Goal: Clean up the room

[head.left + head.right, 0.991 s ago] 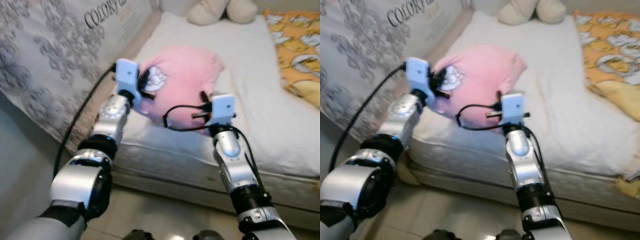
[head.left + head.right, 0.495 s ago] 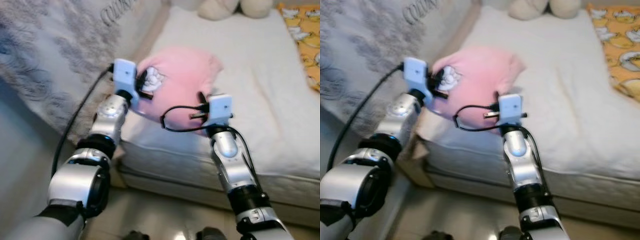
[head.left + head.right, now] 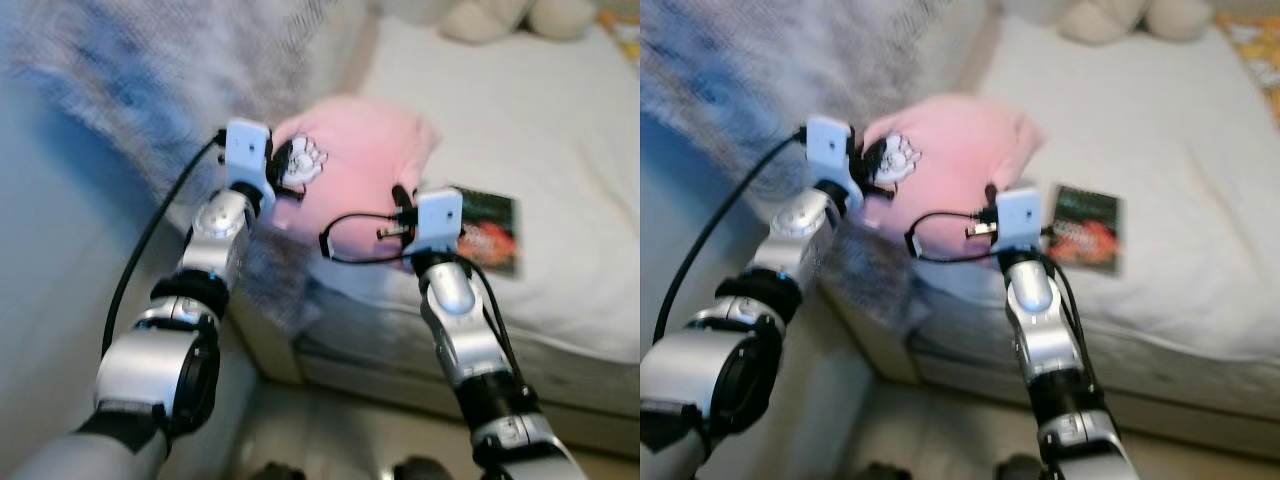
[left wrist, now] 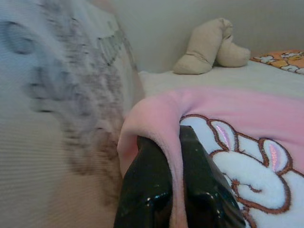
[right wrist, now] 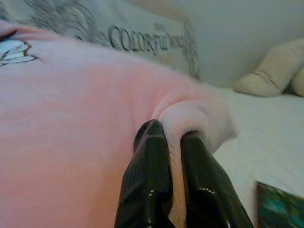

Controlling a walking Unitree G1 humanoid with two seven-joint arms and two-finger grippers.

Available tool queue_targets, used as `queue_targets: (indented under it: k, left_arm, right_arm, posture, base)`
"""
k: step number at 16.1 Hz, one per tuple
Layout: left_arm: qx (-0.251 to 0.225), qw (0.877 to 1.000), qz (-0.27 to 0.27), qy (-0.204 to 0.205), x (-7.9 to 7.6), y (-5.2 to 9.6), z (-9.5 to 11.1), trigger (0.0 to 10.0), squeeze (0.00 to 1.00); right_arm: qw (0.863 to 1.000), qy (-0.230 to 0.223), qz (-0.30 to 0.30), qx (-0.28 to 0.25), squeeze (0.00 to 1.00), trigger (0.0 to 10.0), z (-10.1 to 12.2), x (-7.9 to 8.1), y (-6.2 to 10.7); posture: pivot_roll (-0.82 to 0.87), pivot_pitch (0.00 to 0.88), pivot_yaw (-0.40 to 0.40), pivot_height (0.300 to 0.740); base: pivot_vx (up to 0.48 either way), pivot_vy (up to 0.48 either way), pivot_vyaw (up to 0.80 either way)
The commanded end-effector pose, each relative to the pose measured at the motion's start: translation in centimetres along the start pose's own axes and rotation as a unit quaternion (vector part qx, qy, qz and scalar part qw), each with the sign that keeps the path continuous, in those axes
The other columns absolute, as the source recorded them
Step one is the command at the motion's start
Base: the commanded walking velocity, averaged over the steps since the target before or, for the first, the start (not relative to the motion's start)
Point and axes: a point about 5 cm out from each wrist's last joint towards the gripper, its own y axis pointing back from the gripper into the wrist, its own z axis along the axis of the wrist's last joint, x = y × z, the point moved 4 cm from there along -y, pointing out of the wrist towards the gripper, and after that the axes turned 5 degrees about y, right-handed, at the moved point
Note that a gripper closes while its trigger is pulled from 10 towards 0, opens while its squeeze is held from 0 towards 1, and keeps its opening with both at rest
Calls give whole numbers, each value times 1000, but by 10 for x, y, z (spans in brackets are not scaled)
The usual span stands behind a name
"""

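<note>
Both arms reach over the near edge of the white bed (image 3: 560,150), carrying a pink pillow (image 3: 365,165) between them. The wrist views show each grip: the left gripper (image 4: 172,178) and right gripper (image 5: 167,166) each pinch a pillow fold tight. The right wrist view reads "COLORFUL" on the grey patterned cover (image 5: 142,40). A dark booklet (image 3: 485,232) has now come uncovered on the mattress; beige cushions (image 3: 1125,18) lie farthest.

The grey patterned fabric (image 5: 95,33) beside the bed bears the printed word "COLORFUL".
</note>
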Motion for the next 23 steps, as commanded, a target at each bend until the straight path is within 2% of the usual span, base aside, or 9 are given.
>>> queue_targets:
  k: [1, 3, 4, 5, 11, 17, 23]
  left_arm:
    - [-38, 999, 18, 4, 6, -5, 22, 10000, 0]
    - [-37, 999, 18, 4, 6, -5, 22, 10000, 0]
    - [-22, 1000, 11, -7, -7, -8, 15, 10000, 0]
    - [-17, 1000, 7, -7, -13, -9, 12, 10000, 0]
    - [-30, 1000, -7, 0, -21, -11, 16, 10000, 0]
    - [-27, 1000, 2, -2, -20, -12, 16, 10000, 0]
    - [-26, 1000, 4, -1, -23, -11, 12, 10000, 0]
  right_arm:
    - [1000, 6, -24, -5, 0, 10000, 2, -17, 1]
    - [1000, 6, -24, -5, 0, 10000, 2, -17, 1]
    - [999, 17, -36, -1, 0, 10000, 2, -29, -3]
    - [999, 22, -37, 1, 0, 10000, 1, -32, -3]
    - [999, 21, -37, 5, 0, 10000, -1, -32, -2]
    - [999, 18, -35, 6, 0, 10000, -2, -29, -2]
    - [999, 19, -34, 5, 0, 10000, -2, -29, -1]
  posture:
    - [-243, 0, 106, 719]
    - [-244, 0, 106, 719]
    - [-239, 0, 105, 719]
    - [-239, 0, 106, 719]
    - [-244, 0, 112, 719]
    - [-240, 0, 112, 719]
    - [-244, 0, 112, 719]
  base:
    - [296, 379, 0]
    - [296, 379, 0]
    - [364, -307, 0]
    - [360, -311, 0]
    - [309, -250, 0]
    - [0, 0, 0]
    - [286, -382, 0]
